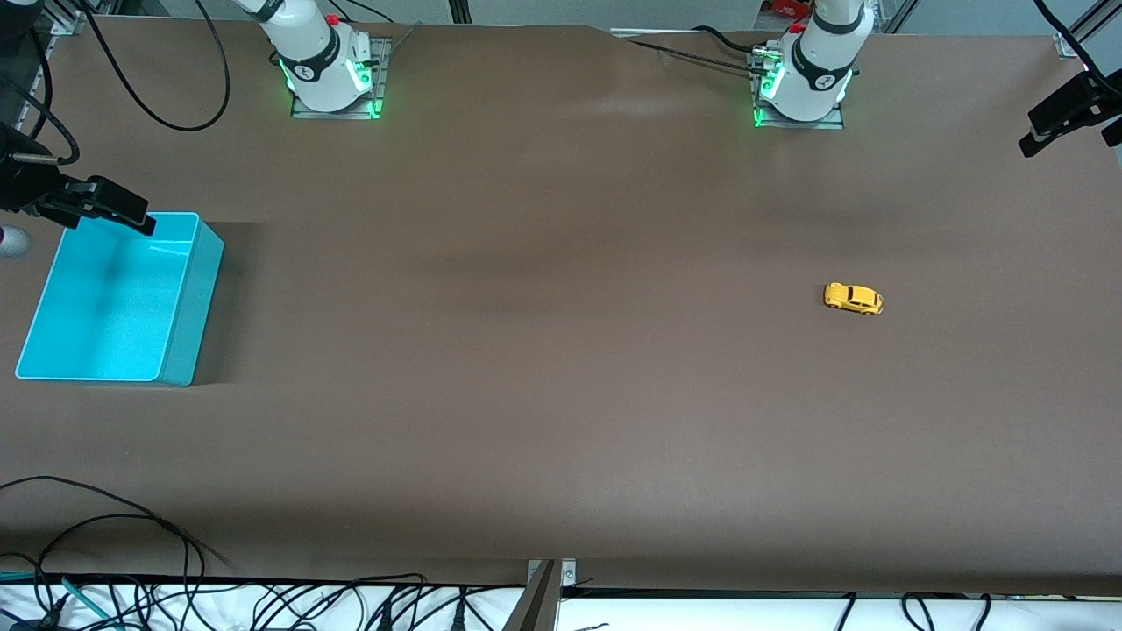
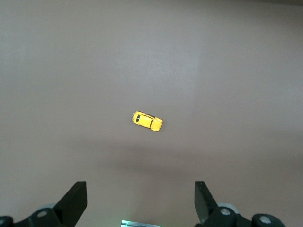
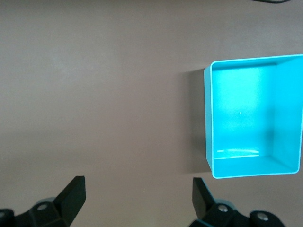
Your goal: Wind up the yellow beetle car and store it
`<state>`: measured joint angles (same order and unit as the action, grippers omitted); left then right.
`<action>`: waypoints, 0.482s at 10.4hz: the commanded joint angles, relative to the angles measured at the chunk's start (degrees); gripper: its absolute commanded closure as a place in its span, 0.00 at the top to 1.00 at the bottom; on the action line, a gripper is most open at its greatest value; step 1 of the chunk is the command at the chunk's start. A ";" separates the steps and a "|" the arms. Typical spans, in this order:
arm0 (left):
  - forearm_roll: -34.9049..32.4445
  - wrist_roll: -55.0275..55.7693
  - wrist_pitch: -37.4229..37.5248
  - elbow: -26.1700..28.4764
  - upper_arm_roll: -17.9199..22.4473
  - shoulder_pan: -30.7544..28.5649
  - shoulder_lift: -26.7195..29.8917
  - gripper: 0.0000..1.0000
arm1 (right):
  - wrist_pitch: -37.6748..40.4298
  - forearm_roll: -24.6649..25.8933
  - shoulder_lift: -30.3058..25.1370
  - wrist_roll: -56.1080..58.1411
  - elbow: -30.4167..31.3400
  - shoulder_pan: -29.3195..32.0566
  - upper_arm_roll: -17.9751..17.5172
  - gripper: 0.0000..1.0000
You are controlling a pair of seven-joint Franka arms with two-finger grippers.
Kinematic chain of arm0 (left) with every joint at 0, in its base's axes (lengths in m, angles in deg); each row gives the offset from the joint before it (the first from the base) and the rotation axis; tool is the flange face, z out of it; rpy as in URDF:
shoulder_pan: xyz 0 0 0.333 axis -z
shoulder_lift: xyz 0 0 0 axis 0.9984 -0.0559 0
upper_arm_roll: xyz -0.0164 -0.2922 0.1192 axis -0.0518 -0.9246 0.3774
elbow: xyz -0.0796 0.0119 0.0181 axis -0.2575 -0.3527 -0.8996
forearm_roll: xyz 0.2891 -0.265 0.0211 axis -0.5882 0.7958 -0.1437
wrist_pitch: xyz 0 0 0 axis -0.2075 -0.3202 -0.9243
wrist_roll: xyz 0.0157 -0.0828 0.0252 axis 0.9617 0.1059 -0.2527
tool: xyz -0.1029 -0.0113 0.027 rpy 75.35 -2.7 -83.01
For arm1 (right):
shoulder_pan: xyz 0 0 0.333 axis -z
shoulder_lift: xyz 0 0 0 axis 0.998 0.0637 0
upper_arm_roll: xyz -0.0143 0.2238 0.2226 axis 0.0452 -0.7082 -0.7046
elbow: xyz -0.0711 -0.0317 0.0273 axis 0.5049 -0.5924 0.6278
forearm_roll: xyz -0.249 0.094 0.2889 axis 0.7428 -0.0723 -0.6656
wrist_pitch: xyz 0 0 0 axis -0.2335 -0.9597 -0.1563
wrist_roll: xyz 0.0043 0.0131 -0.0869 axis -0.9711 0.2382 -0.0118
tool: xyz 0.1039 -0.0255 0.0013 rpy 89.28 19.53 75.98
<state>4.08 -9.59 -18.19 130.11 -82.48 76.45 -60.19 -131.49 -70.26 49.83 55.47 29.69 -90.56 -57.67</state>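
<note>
Car: the yellow beetle car (image 1: 852, 299) sat right of centre in the frame, alone on the brown table (image 1: 526, 394).
Bin: a turquoise bin (image 1: 197, 289) stood empty at the left edge.
Left gripper (image 2: 141, 201): released, high over the car.
Right gripper (image 3: 138, 197): released, waiting beside the bin.
Risk: so tiny and round a car might roll or squirt from closing fingers.
</note>
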 commanded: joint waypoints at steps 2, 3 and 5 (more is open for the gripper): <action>-0.91 -0.69 0.63 -1.83 -0.38 -0.29 -0.88 1.00 | 0.37 1.16 0.21 -2.34 -0.90 -0.09 0.03 1.00; -0.82 -0.69 0.63 -1.83 -0.38 -0.29 -0.88 1.00 | 0.28 0.99 0.21 -2.25 -0.90 -0.09 0.03 1.00; -0.65 -0.77 0.55 -1.83 -0.38 -0.20 -0.88 1.00 | -0.07 1.33 0.29 -2.25 -0.73 -0.01 0.03 1.00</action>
<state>4.08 -9.59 -18.19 130.11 -82.48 76.45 -60.19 -131.50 -69.97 49.85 54.13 29.69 -90.53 -57.66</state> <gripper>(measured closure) 0.000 0.000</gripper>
